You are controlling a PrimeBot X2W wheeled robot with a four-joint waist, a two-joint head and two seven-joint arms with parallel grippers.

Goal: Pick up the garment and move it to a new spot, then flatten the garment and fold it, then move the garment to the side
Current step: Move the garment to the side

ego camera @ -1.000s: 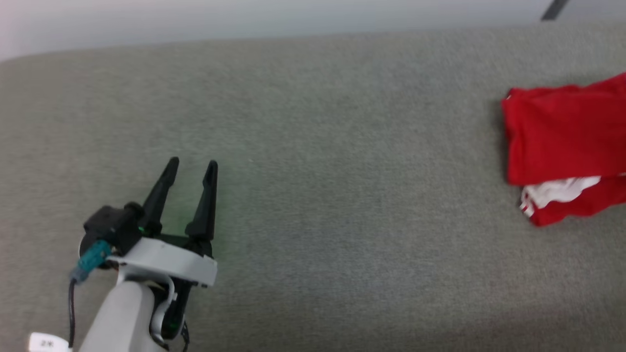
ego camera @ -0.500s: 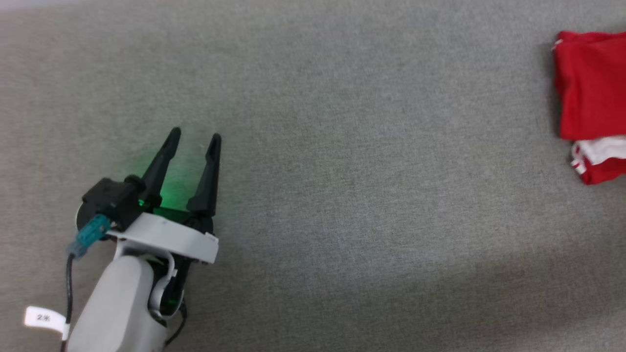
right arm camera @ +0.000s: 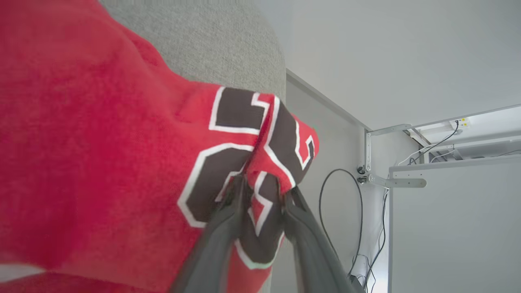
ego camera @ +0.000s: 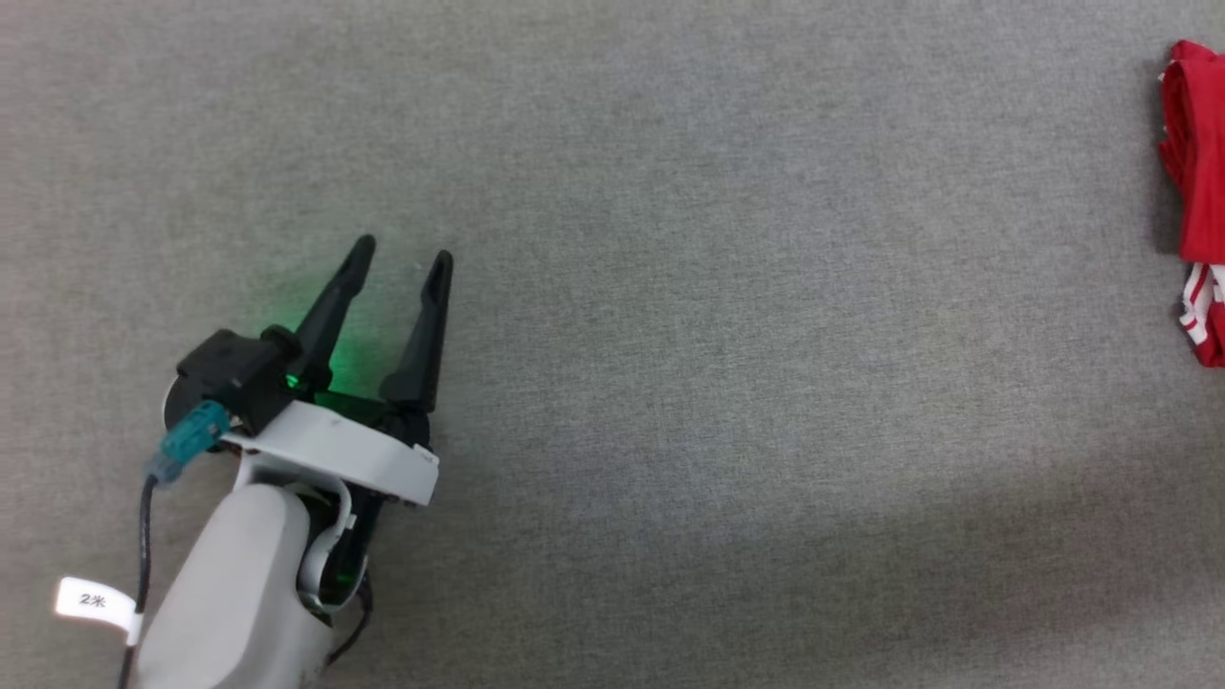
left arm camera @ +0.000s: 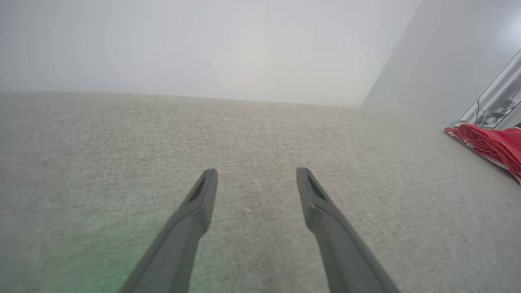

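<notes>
The garment (ego camera: 1201,144), red with a striped white sleeve edge, lies folded at the far right edge of the head view on a grey fabric surface (ego camera: 718,335). In the left wrist view the garment (left arm camera: 496,146) is a low red pile far to the right. My left gripper (ego camera: 403,251) rests at the lower left, open and empty, well away from it; its fingers (left arm camera: 255,173) are spread over bare fabric. My right gripper (right arm camera: 264,187) has a fold of the garment (right arm camera: 101,162), with its black-and-white numerals, between its opening fingers near the surface's edge.
Beyond the surface's rounded edge (right arm camera: 276,77), the right wrist view shows a pale wall, a black cable (right arm camera: 325,195) and a metal bracket (right arm camera: 378,179). A white wall (left arm camera: 203,44) runs behind the surface. A white tag (ego camera: 91,601) hangs from my left arm's cable.
The head camera has come down closer to the surface, so the garment has slid to the right edge of its view. My left gripper stays open but has moved lower.
</notes>
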